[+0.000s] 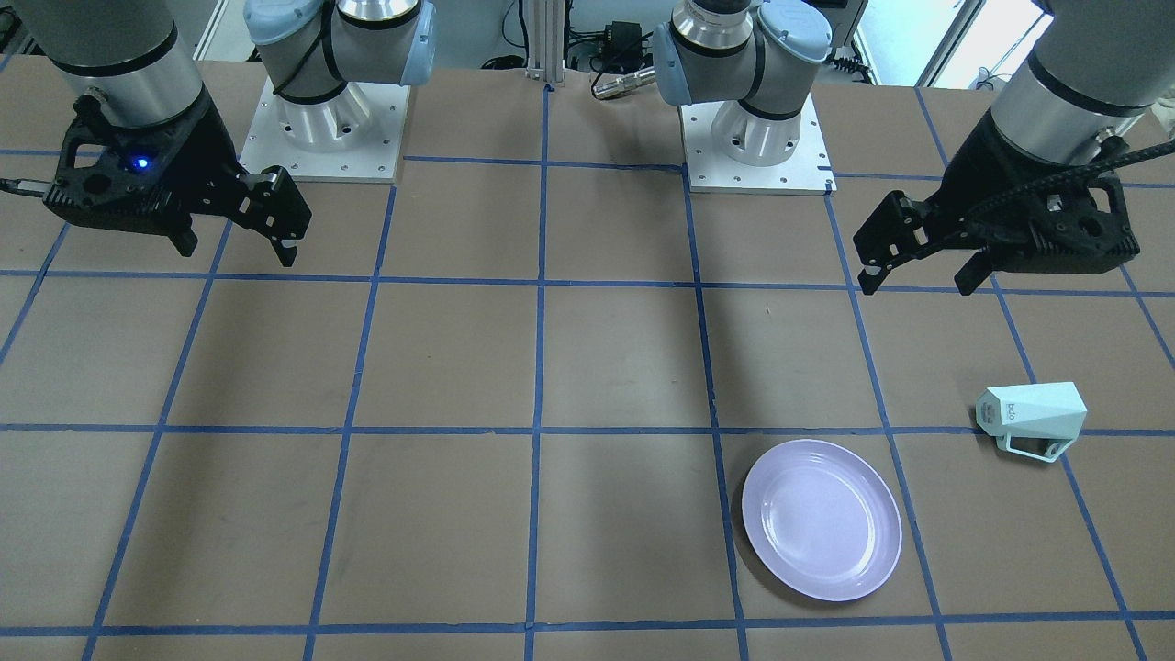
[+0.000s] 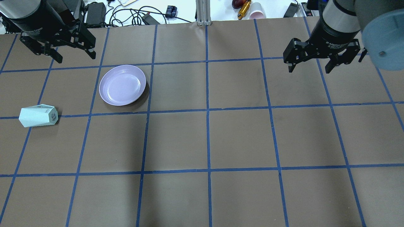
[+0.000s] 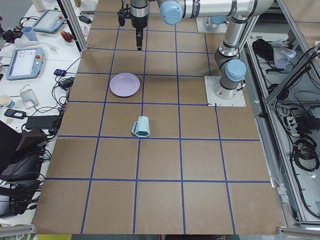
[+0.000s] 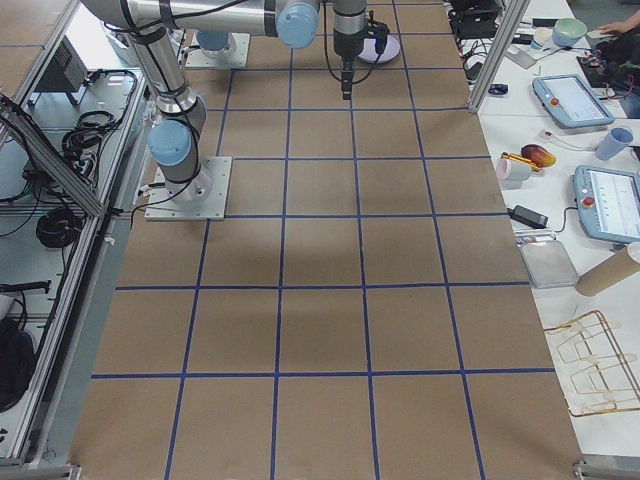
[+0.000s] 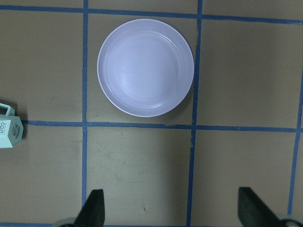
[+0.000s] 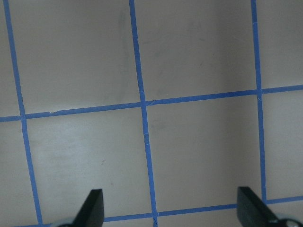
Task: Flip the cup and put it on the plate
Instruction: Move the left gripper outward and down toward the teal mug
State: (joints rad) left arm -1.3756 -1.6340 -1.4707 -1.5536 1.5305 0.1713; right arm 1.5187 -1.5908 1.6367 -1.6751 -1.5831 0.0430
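Overhead, the cup (image 2: 38, 116) lies on its side at far left on the table (image 2: 240, 138), long axis nine-to-three, base toward three, its lettering too small to read. The plate (image 2: 122, 84) sits apart at its two o'clock. The left gripper (image 2: 76, 58) and right gripper (image 2: 309, 70) hang spread wide, empty.

The big brown counter (image 2: 240, 138) is cut into squares by blue tape lines (image 2: 207, 94). Soft dark shadows (image 2: 126, 138) lie on it. At its far edge, top middle of the overhead view, stands a silver metal post (image 2: 203, 12), with black cables (image 2: 126, 13) just left of it. In the left side view, a white side desk (image 3: 52, 52) at the upper left holds screen pads (image 3: 23, 62) and a small cup (image 3: 29, 34).
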